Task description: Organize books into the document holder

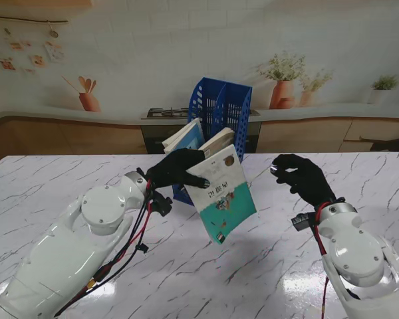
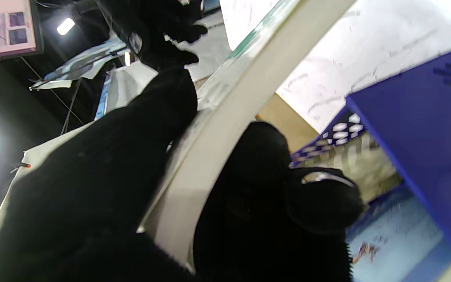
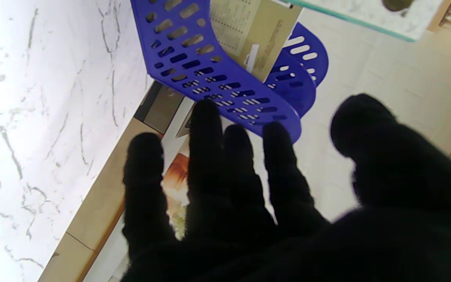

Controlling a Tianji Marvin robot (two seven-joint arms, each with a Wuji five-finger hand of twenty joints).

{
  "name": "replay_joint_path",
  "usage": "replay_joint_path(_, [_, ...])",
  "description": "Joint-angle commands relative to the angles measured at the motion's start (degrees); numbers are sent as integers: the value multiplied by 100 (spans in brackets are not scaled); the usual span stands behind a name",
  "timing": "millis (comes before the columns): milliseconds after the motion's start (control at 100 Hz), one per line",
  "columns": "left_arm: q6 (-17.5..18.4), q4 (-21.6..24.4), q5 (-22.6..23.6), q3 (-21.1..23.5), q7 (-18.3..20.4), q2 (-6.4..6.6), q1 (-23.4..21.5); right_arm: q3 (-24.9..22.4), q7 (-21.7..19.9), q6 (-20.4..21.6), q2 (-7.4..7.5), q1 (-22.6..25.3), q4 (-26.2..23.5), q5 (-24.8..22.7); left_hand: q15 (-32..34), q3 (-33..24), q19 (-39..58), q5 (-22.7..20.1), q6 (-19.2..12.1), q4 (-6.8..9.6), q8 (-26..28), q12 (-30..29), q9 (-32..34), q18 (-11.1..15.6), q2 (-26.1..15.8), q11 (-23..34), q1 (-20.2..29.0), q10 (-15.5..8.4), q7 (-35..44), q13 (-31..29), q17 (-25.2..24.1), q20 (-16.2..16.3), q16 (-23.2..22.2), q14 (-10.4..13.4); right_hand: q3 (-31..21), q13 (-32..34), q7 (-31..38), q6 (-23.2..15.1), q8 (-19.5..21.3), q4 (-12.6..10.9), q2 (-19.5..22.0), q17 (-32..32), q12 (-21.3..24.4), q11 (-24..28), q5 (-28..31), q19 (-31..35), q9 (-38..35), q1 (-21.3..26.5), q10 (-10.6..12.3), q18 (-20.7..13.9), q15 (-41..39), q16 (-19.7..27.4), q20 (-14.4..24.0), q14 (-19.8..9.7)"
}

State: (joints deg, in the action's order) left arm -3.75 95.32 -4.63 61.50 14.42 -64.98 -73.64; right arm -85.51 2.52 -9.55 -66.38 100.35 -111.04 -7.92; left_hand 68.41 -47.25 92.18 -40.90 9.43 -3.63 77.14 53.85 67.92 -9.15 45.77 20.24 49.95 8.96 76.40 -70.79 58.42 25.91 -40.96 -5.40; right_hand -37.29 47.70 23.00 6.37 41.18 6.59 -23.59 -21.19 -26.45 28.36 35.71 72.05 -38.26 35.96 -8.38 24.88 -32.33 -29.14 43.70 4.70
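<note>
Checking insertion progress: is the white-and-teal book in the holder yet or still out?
Out. The left hand holds the white-and-teal book tilted in the air in front of the blue document holder, which already contains two other books.

Both glossy white rounded-shell arms, left and right, end in fuzzy black-gloved five-finger hands, left and right. Red and black cables run along the wrists, maybe clipped.
</note>
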Motion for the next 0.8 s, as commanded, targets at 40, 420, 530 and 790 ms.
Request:
replay_joint_path(40, [-17,201,31,120,-81,-54,194,-30,14,-34,-43,85,58,1,56,-1145,634,-319,-522,595,104,23,296,485,-147,-68,589,-692,452,-228,198,35,173,565,59,-3,-127,13,116,-239,78,81,31,10,11,-81,86,-103,41,64,40,18,-51,-32])
replay_joint_path(420, [-688,251,663,186,-391,-116,762,-63,51,-53,-53,148,128,12,84,-1169,652,-305,-560,583,109,-4,308,530,-141,-91,554,-703,454,-227,203,27,184,590,-91,21,-56,-34,184,-223,41,173,-161,190,70,-189,-29,-193,36,127,74,15,-113,-8])
replay_joint_path(530, [-859,190,760,120,-449,-147,1000,-86,57,-72,-57,163,144,21,91,-1170,656,-301,-551,582,107,-14,310,538,-149,-97,553,-687,451,-228,203,26,185,601,-83,3,-60,-27,189,-220,58,191,-174,186,60,-203,-11,-189,33,120,80,14,-122,-16])
replay_joint_path(790, [-1025,-142,998,-137,-628,-236,1496,-135,29,-87,-52,166,184,18,111,-1167,674,-292,-546,576,101,-38,315,556,-155,-106,545,-668,447,-227,205,23,186,605,22,-55,-80,12,198,-221,130,205,-205,208,31,-211,36,-114,29,60,64,0,-137,-56])
